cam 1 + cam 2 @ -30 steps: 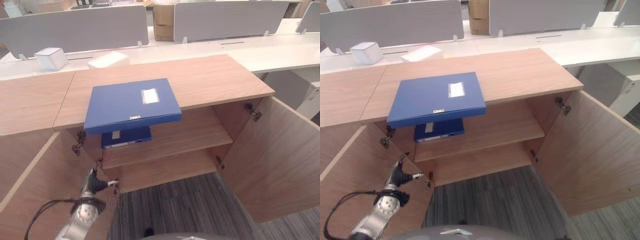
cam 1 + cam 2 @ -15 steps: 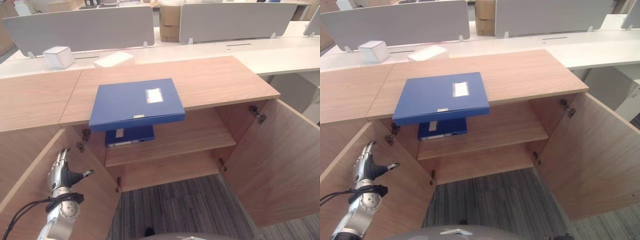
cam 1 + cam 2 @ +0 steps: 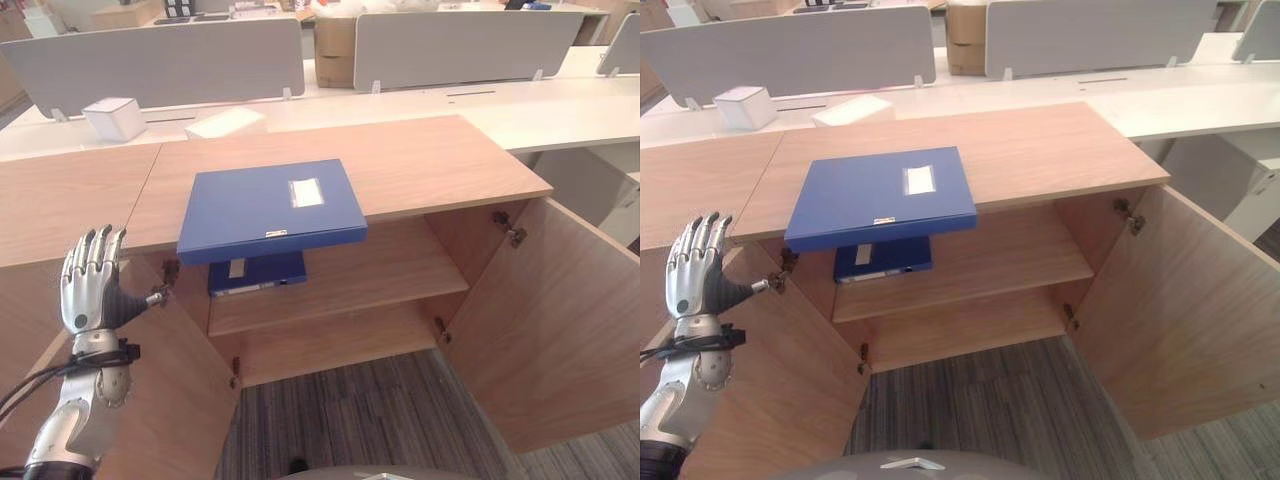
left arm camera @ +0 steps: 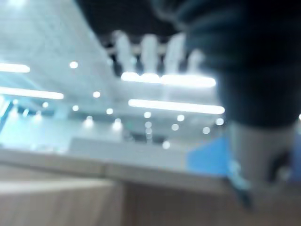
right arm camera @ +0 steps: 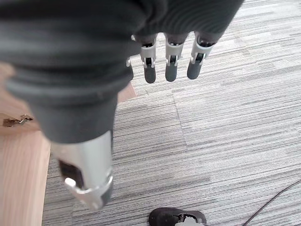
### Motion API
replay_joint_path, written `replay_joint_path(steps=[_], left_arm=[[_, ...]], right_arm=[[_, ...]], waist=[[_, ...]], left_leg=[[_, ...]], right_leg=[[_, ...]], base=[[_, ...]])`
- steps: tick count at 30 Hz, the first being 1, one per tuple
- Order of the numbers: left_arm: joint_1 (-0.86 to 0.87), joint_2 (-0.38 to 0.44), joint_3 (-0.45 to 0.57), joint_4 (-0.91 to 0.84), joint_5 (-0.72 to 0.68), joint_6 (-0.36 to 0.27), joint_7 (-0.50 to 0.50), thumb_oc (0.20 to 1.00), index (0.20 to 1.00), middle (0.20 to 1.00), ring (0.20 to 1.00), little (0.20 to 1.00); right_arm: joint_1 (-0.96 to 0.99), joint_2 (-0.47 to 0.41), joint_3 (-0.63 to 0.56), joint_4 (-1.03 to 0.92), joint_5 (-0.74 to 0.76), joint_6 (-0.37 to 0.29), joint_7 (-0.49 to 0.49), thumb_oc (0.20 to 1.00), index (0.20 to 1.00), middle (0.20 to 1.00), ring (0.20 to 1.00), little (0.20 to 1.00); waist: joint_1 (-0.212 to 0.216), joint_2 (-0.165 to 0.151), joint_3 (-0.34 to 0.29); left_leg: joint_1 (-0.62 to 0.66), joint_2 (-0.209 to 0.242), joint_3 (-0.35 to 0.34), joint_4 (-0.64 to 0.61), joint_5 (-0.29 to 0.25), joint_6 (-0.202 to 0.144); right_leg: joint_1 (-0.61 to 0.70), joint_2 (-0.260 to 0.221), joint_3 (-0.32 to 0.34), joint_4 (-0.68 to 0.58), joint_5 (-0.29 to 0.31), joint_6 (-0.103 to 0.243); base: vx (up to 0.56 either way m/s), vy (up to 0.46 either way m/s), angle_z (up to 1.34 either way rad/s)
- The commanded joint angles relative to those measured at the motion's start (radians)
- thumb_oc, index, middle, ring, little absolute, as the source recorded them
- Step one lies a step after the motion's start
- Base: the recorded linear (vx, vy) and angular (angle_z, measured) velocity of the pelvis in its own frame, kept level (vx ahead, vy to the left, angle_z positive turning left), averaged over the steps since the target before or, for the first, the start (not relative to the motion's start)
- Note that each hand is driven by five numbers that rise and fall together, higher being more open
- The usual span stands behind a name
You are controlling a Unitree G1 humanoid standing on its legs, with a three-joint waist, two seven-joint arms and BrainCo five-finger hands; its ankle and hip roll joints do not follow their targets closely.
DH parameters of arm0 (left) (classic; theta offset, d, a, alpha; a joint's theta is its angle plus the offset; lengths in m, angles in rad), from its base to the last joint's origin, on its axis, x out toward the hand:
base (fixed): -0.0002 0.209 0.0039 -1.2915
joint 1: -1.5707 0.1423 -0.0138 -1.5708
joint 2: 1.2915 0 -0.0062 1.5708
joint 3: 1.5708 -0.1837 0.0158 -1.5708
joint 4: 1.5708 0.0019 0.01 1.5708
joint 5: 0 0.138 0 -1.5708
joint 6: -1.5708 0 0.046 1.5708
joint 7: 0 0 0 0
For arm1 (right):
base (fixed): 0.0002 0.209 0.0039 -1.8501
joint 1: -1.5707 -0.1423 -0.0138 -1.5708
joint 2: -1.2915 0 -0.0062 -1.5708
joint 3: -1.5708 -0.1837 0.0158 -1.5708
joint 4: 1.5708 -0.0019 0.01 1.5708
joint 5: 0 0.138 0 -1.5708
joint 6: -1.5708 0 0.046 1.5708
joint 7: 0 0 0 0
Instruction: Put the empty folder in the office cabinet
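- The blue folder (image 3: 268,208) lies flat on the wooden top of the cabinet (image 3: 430,160), its front edge jutting out a little over the open front.
- A second blue folder (image 3: 255,272) lies on the upper shelf (image 3: 380,270) inside, right under the first one.
- Both cabinet doors are swung open: the left door (image 3: 165,390) beside the left arm, the right door (image 3: 560,320) on the other side.
- The left hand (image 3: 92,290) is raised in front of the left door, to the left of the folder and apart from it; its fingers (image 3: 88,250) point upward, straight and spread, the thumb out to the side, holding nothing.
- The right hand (image 5: 84,70) hangs over the grey carpet (image 5: 225,132), fingers (image 5: 170,59) straight and relaxed, empty.
- Behind the cabinet, a white desk (image 3: 560,95) carries a small white box (image 3: 113,117) in front of grey divider panels (image 3: 170,60).
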Motion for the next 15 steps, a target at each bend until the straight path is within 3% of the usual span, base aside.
replay_joint_path(steps=[1,15], left_arm=[[-0.076,0.046,0.015,-0.017,0.064,-0.028,0.03,1.0,1.0,1.0,1.0,1.0],[-0.22,0.089,-0.171,-0.038,0.151,-0.064,-0.017,1.0,1.0,1.0,1.0,1.0]], right_arm=[[-0.064,0.002,0.039,0.034,0.012,-0.017,-0.023,1.0,1.0,1.0,1.0,1.0],[-0.044,-0.007,0.032,0.053,0.002,-0.016,-0.033,1.0,1.0,1.0,1.0,1.0]], waist=[[-0.017,-0.022,0.006],[-0.054,-0.012,-0.004]], left_leg=[[0.047,0.039,0.024,0.003,-0.118,-0.036],[0.049,0.043,0.046,0.003,-0.125,-0.036]], right_leg=[[-0.002,-0.041,-0.043,0.003,-0.007,0.074],[-0.011,-0.039,-0.023,0.002,-0.004,0.08]], base=[[0.0,0.0,0.0],[0.0,0.0,-0.03]])
